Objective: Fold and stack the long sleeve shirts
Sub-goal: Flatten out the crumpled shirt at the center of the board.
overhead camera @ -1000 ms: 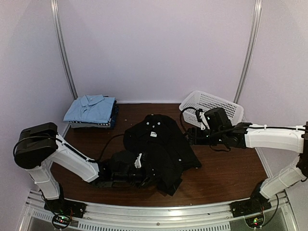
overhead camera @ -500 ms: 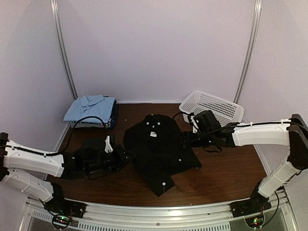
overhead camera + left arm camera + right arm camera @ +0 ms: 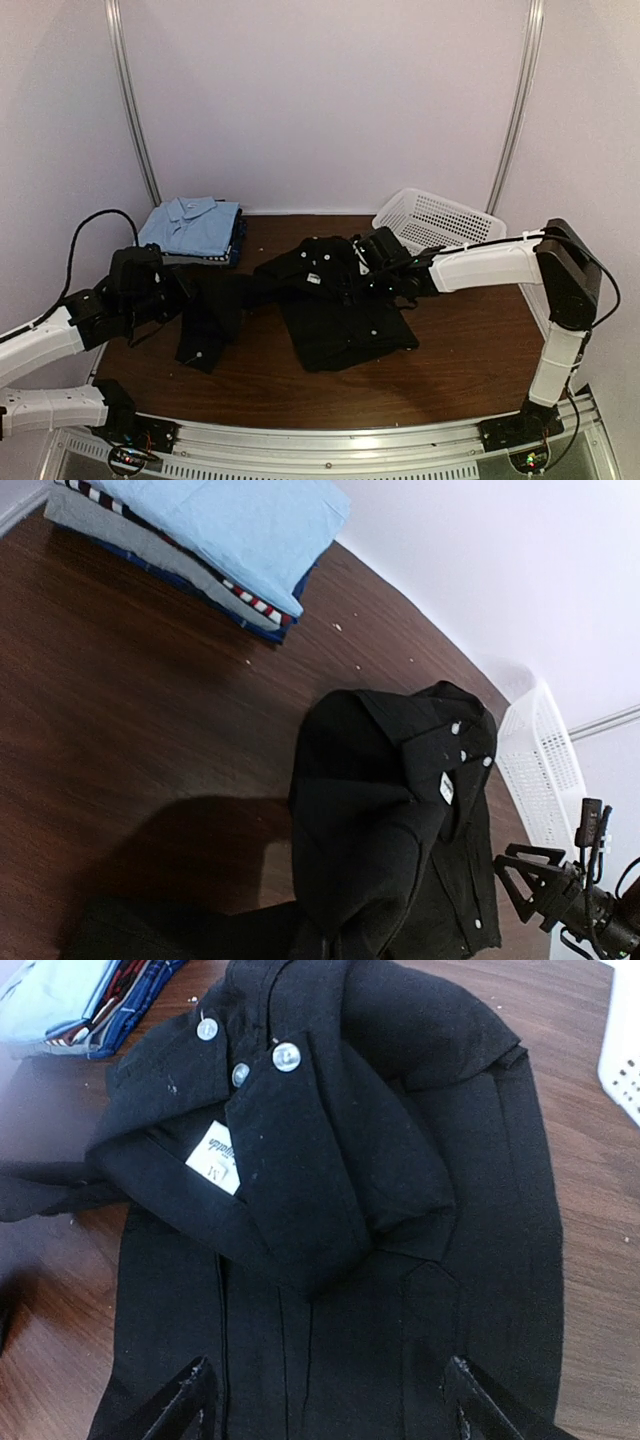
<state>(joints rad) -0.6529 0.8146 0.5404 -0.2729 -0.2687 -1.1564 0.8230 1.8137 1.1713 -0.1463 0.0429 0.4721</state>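
A large black long sleeve shirt lies spread mid-table, buttons and a white neck label showing. One sleeve is drawn out to the left, and my left gripper is shut on it. In the left wrist view the cloth runs down over the fingers and hides them. My right gripper hovers open just above the shirt's chest, below the collar, one fingertip on each side. A stack of folded shirts, light blue collared one on top, sits at the back left.
A white mesh basket stands tilted at the back right, behind the right arm. The folded stack lies close behind the left arm. Bare brown tabletop shows in front and to the right of the shirt.
My left gripper shut on the sleeve and drew back to the left, stretching the sleeve out sideways. The right gripper slid left from the shirt's right edge to over its chest.
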